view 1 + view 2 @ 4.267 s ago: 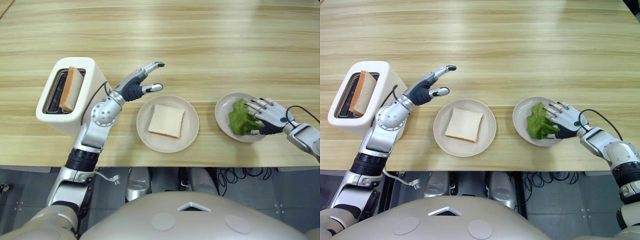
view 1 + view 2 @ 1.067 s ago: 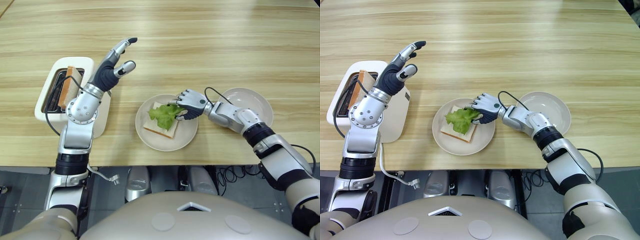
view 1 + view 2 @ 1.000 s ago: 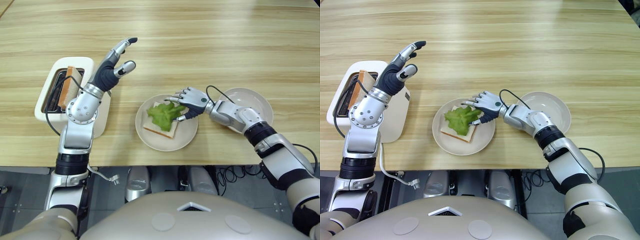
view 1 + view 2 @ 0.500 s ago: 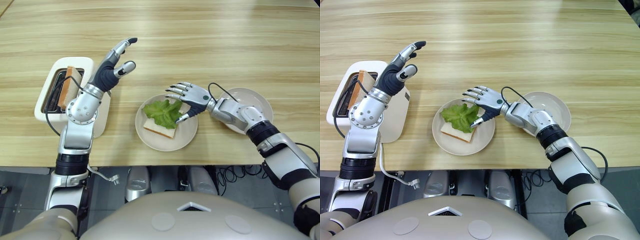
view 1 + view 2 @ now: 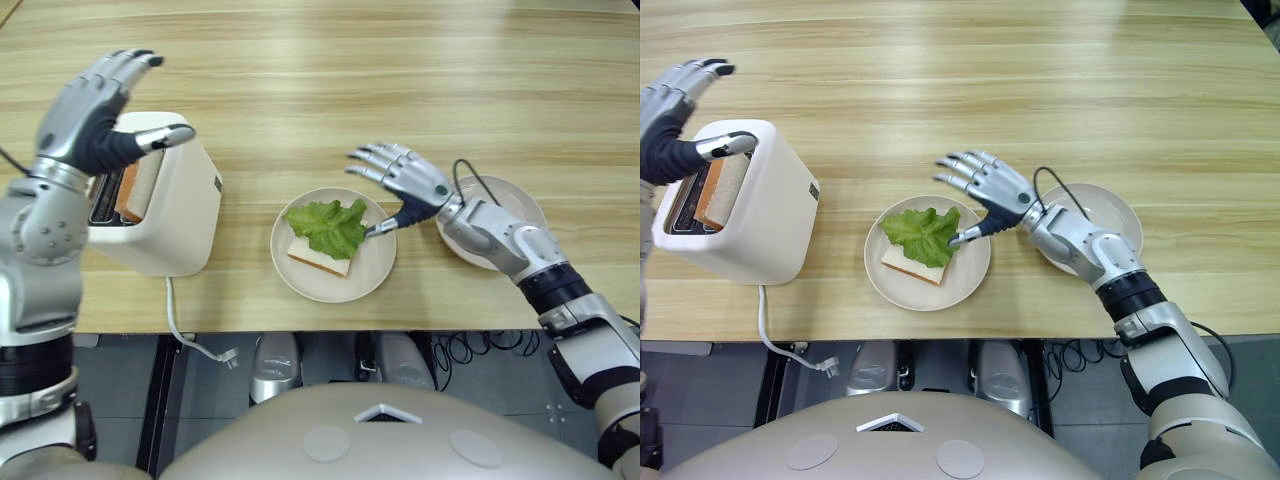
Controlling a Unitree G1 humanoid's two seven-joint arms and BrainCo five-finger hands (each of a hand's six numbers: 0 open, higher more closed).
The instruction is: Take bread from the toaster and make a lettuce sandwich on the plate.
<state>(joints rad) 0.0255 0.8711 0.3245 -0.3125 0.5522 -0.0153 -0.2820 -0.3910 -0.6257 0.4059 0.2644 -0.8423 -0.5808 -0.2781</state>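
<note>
left hand [image 5: 85,125]: fingers spread, empty, over the toaster [image 5: 175,225]
right hand [image 5: 418,185]: open, empty, beside plate [image 5: 375,275]
lettuce [image 5: 328,225]: on bread slice [image 5: 312,259]

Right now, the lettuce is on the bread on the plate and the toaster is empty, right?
Not quite. The lettuce does lie on the bread on the plate, but the toaster is not empty: a second slice stands in its slot, as the left eye view shows.

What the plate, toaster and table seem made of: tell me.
Plate: matte beige, plastic or ceramic, no glare.
Toaster: smooth cream shell, likely plastic or painted metal.
Table: pale streaked grain, wood or laminate, soft sheen.
</note>
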